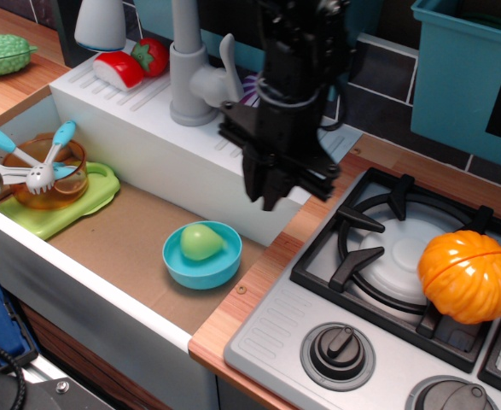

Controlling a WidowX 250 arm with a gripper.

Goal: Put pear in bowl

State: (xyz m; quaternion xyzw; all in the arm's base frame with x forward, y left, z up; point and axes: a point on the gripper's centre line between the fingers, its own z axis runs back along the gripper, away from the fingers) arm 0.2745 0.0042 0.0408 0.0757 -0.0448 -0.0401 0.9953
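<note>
The light-green pear point(200, 243) lies inside the cyan-blue bowl point(206, 277), which stands on the brown sink floor near the counter edge. My gripper point(285, 193) hangs above and to the right of the bowl, over the sink's right wall. Its jaws are closed and hold nothing. The black arm rises behind it and hides most of the purple onion.
An orange pumpkin point(469, 275) sits on the stove burner point(378, 248) at the right. A grey faucet point(191, 73) stands on the white ledge. An amber bowl with utensils point(44, 169) rests on a green board point(88, 202) at the left. A bumpy green vegetable point(2, 54) lies at the far left, and a teal bin point(468, 73) stands at the back right.
</note>
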